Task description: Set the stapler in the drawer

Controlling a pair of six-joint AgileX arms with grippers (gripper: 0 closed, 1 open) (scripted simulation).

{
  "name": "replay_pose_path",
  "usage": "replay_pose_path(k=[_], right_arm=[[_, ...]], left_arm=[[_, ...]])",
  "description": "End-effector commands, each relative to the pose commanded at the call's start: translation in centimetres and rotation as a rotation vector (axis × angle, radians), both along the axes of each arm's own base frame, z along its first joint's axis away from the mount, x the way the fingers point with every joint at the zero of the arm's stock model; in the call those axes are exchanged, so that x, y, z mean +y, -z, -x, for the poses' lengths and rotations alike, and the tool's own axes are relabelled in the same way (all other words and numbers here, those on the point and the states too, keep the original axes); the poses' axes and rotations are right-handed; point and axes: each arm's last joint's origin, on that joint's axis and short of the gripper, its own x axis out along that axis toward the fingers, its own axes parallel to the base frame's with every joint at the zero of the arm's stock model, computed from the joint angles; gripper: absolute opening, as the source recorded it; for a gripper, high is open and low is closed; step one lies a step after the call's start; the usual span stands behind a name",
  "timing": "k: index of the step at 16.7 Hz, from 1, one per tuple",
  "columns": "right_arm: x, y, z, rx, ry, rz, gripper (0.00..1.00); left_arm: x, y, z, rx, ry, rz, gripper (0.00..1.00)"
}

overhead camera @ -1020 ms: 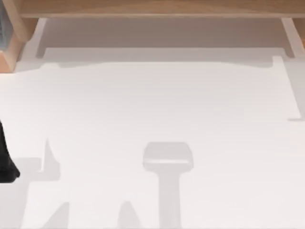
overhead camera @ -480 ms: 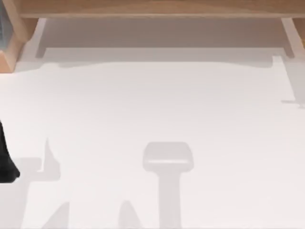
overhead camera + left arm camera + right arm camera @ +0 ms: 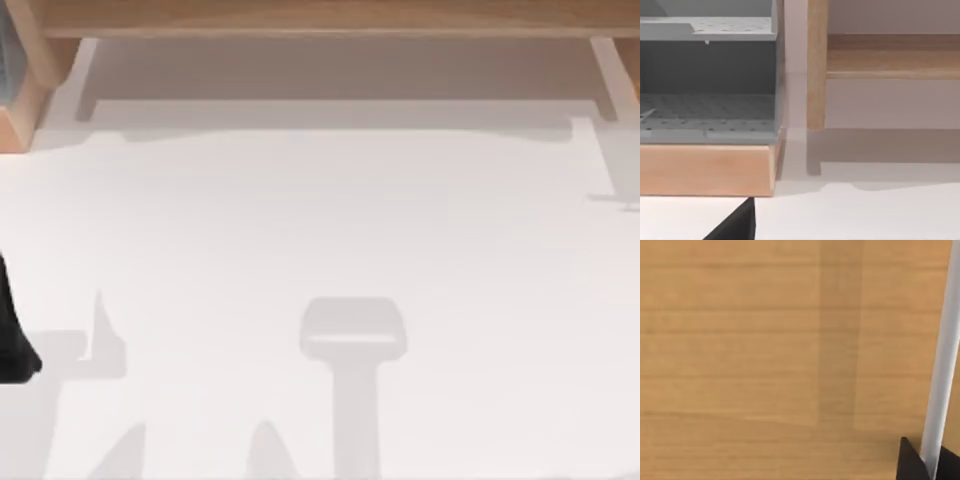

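Wood fills most of the right wrist view, a flat wooden panel [image 3: 740, 360] seen close up; the right gripper [image 3: 933, 466] is there, its dark fingertips [image 3: 911, 462] pressed on each side of a pale bar [image 3: 945, 365]; the left arm [image 3: 12, 345] sits parked at the left edge of the white table [image 3: 330, 220], near a grey box [image 3: 707, 70] on a wooden base [image 3: 705, 170]; whether its gripper is open I cannot tell; where the stapler is I cannot tell.
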Motion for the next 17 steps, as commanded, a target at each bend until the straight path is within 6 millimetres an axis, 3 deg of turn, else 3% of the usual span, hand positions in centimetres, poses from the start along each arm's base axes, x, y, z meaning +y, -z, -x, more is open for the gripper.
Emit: replay_pose_path(k=[7,13,17], right_arm=[[-0.3,-0.5,-5.5,-0.020,-0.003,0.013,0.00],[-0.3,-0.3,-5.7,-0.008,0.004,0.004,0.00],[-0.5,0.0,-8.0,-0.003,0.004,0.004,0.00]], left_arm=[[0.0,0.0,0.0,0.000,0.000,0.000,1.00],[0.0,0.0,0.0,0.000,0.000,0.000,1.00],[0.0,0.0,0.0,0.000,0.000,0.000,1.00]])
